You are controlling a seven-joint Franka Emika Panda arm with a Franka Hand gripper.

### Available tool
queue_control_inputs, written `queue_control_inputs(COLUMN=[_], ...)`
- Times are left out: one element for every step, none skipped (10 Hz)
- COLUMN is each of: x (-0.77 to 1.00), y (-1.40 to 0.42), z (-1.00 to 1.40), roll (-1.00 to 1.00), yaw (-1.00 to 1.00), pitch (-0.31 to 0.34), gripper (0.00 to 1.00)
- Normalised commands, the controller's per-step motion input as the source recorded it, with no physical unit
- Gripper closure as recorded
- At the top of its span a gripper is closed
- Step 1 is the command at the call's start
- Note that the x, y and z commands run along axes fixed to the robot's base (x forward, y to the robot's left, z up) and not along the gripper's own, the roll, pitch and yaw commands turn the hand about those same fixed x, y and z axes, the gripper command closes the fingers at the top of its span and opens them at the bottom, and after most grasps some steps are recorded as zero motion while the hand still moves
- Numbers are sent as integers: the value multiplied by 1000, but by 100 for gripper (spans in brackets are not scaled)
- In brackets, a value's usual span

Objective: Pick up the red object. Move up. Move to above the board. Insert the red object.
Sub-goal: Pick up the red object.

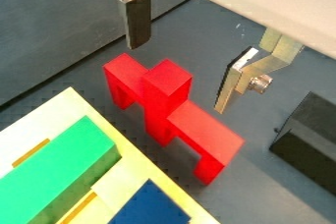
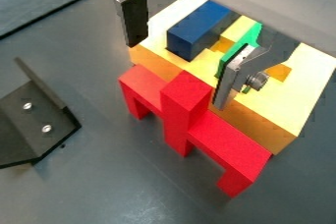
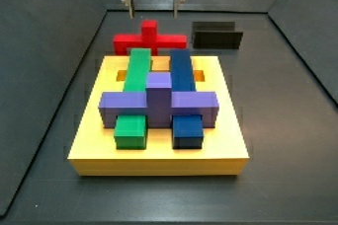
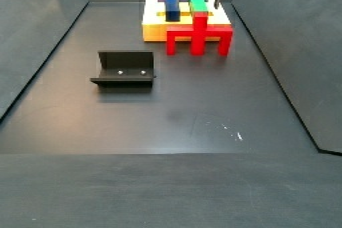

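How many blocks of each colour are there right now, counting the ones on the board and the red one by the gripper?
Green block: 1
Blue block: 1
Purple block: 1
Red object: 1, on the floor behind the yellow board, under the open gripper
Total: 4

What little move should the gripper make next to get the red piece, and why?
Probably straight down. The gripper hangs open above the red object, touching nothing, one finger on each side of its raised stem. The piece rests on the floor beside the board. Lowering would bring the pads level with the stem, so the jaws could then shut on it.
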Motion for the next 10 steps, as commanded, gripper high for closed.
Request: queue_control_inputs(x=[-80,-34,-111,-17,0,0,-20,-29,-20,0], y=[0,0,0,0,0,0,0,0,0,0], z=[-346,-309,-254,-246,-200,-157,-180,-171,-91,-89], roll=[224,200,84,43,0,0,0,0,0,13], yaw=[-71,-49,0,69,203,249,214,109,0,-171], pitch=[0,0,0,-10,-17,-26,-46,-24,0,0], gripper=[0,0,0,0,0,0,0,0,0,0])
